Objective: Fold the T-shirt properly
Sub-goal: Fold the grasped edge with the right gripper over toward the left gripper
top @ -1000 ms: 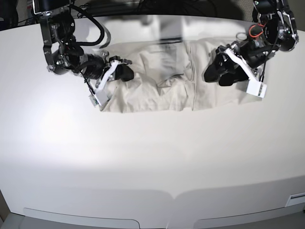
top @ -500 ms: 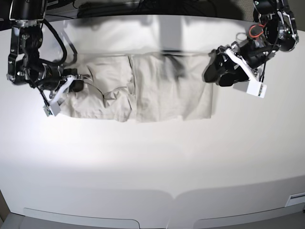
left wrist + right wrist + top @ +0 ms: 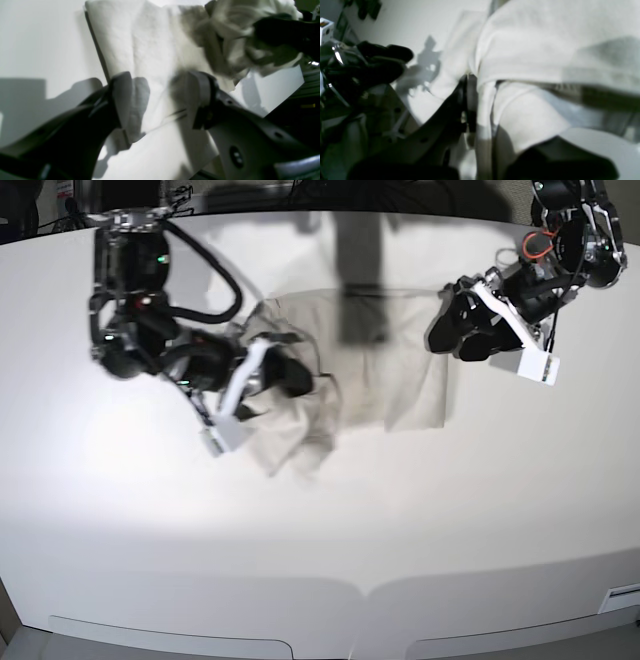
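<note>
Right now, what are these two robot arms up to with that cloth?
They are folding a pale T-shirt on a white table. The right gripper is shut on one end of it, lifting that end bunched above the table. The left gripper hangs open over the other end, which lies flat.

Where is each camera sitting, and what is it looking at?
Base: high above the table, looking down at the T-shirt; both arms show.
Left wrist: on the left arm, looking past the open left hand at the T-shirt flat below.
Right wrist: on the right arm, close behind the right hand, which pinches the cloth.
Shared: all views show the T-shirt; each wrist view also catches the other arm, blurred.
</note>
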Action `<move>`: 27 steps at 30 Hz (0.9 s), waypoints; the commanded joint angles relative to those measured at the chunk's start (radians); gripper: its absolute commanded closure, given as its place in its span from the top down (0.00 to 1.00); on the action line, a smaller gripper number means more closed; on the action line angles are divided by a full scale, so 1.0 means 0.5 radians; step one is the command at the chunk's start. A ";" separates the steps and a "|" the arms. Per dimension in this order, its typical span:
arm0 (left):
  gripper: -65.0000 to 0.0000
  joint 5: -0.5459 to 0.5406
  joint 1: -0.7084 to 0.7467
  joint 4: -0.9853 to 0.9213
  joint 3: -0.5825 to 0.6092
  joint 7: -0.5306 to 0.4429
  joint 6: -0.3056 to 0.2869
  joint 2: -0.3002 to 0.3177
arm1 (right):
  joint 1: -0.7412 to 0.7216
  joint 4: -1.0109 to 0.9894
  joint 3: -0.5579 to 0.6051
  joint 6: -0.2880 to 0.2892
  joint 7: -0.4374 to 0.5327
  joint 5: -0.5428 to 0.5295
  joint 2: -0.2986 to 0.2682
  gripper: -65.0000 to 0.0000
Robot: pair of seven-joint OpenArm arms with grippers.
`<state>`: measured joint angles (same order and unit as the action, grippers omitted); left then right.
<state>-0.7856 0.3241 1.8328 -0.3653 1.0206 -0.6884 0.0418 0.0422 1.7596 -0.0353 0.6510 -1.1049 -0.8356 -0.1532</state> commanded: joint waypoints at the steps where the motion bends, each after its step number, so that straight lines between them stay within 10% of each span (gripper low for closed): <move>1: 0.52 -0.050 -0.011 0.034 -0.003 -0.037 -0.020 0.020 | -0.040 0.037 0.037 0.007 0.058 -0.010 0.052 0.00; 12: 0.52 0.090 -0.011 0.034 -0.003 -0.039 -0.020 0.134 | -0.077 -0.060 0.377 -0.062 0.192 0.465 0.620 0.00; 22: 0.52 0.089 -0.011 0.034 -0.039 -0.041 -0.020 0.230 | -0.079 -0.469 0.661 -0.121 0.658 0.630 0.620 0.00; 27: 0.52 0.085 -0.011 0.034 -0.156 -0.044 -0.020 0.263 | -0.090 -0.479 0.760 -0.118 0.752 0.494 0.620 0.39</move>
<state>-0.7231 0.3241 1.8328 -0.4385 1.0180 -0.6891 0.1589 0.0170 1.5036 0.3424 0.5800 -0.7521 -0.5682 0.1467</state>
